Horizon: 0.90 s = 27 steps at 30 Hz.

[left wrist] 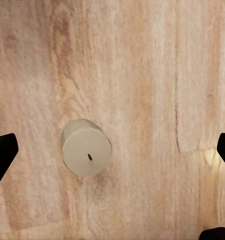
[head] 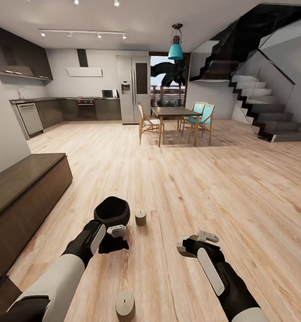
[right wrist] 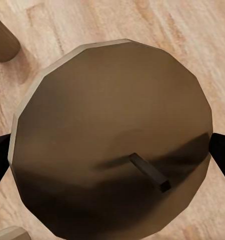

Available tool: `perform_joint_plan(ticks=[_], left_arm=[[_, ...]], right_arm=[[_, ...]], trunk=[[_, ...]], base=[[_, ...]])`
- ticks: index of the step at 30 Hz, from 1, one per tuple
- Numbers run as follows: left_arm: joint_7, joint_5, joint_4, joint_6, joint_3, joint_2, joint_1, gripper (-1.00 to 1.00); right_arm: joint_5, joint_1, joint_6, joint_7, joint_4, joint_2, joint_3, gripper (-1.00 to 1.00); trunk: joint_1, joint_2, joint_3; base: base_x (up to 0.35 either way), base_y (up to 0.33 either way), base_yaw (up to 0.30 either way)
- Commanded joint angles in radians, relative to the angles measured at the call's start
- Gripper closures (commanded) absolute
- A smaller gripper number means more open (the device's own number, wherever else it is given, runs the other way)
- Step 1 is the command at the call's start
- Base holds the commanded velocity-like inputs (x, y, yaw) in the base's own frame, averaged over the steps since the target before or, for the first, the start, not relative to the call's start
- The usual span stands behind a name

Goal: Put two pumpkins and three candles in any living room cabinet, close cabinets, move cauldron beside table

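Note:
The black cauldron stands on the wood floor just ahead of my left gripper. One pale candle stands beside the cauldron and another nearer me. My left gripper hangs open above a candle on the floor. My right gripper is open, its fingers on either side of a third candle seen close up, with its wick showing. The long dark brown cabinet runs along the left wall, fronts closed. The pumpkins and the living room table are out of view.
A dining table with chairs stands far ahead, the kitchen at the back left and a staircase at the right. Wood floor stretches between me and them.

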Motion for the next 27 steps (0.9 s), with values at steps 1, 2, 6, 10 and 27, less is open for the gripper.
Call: perform_joint_plan(ticks=[1, 2, 6, 10, 27], left_arm=[[-0.003, -0.002, -0.001, 0.005, 0.006, -0.001, 0.0, -1.0], [-0.002, -0.002, -0.001, 0.005, 0.006, -0.001, 0.0, -1.0], [0.005, -0.002, -0.002, 0.006, 0.006, -0.002, 0.0, -1.0], [0.008, -0.004, -0.001, 0.006, 0.006, -0.003, 0.0, -1.0], [0.088, 0.002, -0.001, 0.005, 0.008, -0.006, -0.001, -1.0]], right_arm=[[-0.011, -0.001, 0.001, -0.01, -0.001, 0.0, 0.002, 1.0], [-0.01, -0.001, 0.001, -0.01, -0.001, 0.0, 0.002, 1.0], [-0.011, -0.001, 0.001, -0.01, -0.001, -0.001, 0.002, 1.0], [-0.014, -0.001, 0.001, -0.009, -0.001, -0.001, 0.002, 1.0], [-0.018, 0.001, 0.0, -0.009, 0.0, -0.008, 0.002, 1.0]], trunk=[[0.0, 0.0, -0.001], [0.0, 0.0, -0.001], [0.001, -0.001, -0.009], [0.003, -0.002, -0.024], [0.01, -0.006, -0.09]], base=[[0.011, -0.001, 0.0], [0.007, 0.0, 0.0], [0.003, 0.0, 0.0], [0.001, 0.0, 0.0], [0.0, 0.0, 0.0]])
